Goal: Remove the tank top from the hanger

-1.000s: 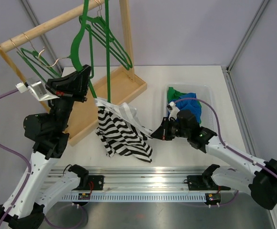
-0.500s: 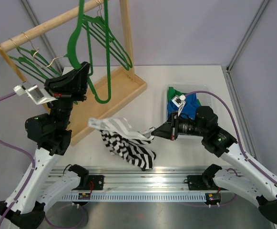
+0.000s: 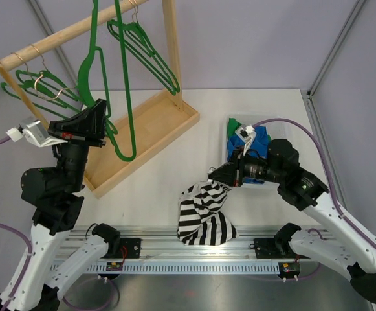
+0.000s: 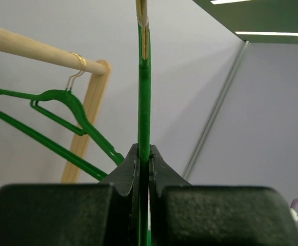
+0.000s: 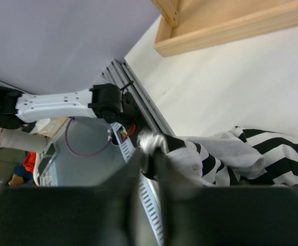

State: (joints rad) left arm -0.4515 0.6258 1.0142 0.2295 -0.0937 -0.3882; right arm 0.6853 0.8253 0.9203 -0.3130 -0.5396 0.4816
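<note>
The black-and-white striped tank top (image 3: 204,219) is off the hanger and droops in a bunch over the table's near edge. My right gripper (image 3: 215,176) is opening on its upper edge. In the right wrist view the tank top (image 5: 241,159) has a white hem between the opening jaws of the right gripper (image 5: 149,156). The bare green hanger (image 3: 83,68) hangs tilted in front of the wooden rack, with my left gripper (image 3: 101,123) shut on it. In the left wrist view the hanger (image 4: 144,102) rises straight up out of the left gripper (image 4: 144,164).
A wooden rack with a flat base (image 3: 155,120) and a rod (image 3: 65,35) stands at the back left, with other green hangers (image 3: 149,55) on it. A clear bin (image 3: 273,120) of blue and green clothes sits behind the right arm. A metal rail (image 3: 194,259) runs along the near edge.
The right gripper pulled the tank top off the hanger and up. The left gripper carried the freed hanger to the left.
</note>
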